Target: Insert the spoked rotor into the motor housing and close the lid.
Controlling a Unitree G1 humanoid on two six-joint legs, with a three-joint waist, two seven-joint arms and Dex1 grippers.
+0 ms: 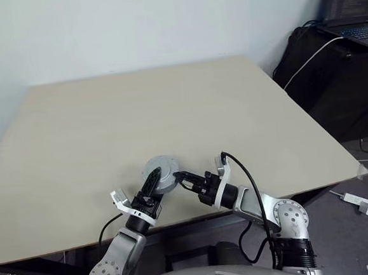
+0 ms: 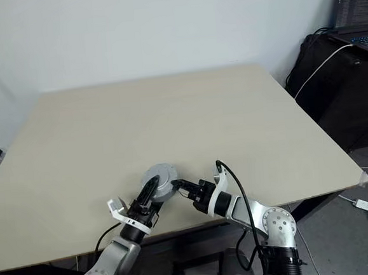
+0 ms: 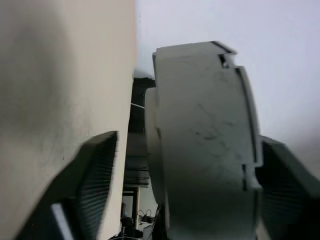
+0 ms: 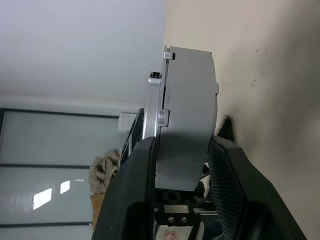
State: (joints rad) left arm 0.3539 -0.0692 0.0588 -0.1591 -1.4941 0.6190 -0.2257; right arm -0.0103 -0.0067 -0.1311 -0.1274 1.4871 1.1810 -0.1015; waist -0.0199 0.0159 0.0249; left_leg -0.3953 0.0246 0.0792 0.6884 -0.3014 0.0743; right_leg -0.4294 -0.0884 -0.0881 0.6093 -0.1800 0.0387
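The grey round motor assembly (image 1: 161, 175), lid (image 4: 187, 107) side on top, is held in the air over the near part of the counter (image 1: 169, 113) between both arms. It is a short, thick cylinder with its axis upright, so its flat faces lie above and below and its curved wall faces each gripper.

The right gripper (image 1: 182, 178) comes in level from the right, its two fingers (image 4: 227, 190) pressed against the top and bottom faces and clamped on the assembly at its rim. The left gripper (image 1: 154, 179) reaches in from the near left, fingers (image 3: 90, 185) spread on either side of the disc, with a visible gap on the counter side; it brackets the part without pinching it.

Neither rotor nor copper windings can be seen, so the housing looks closed already, though whether the lid is fully seated cannot be told. Both arms are equally close; the right alone carries the grip. Any final press would likely run along the upright axis, squeezing the faces together.
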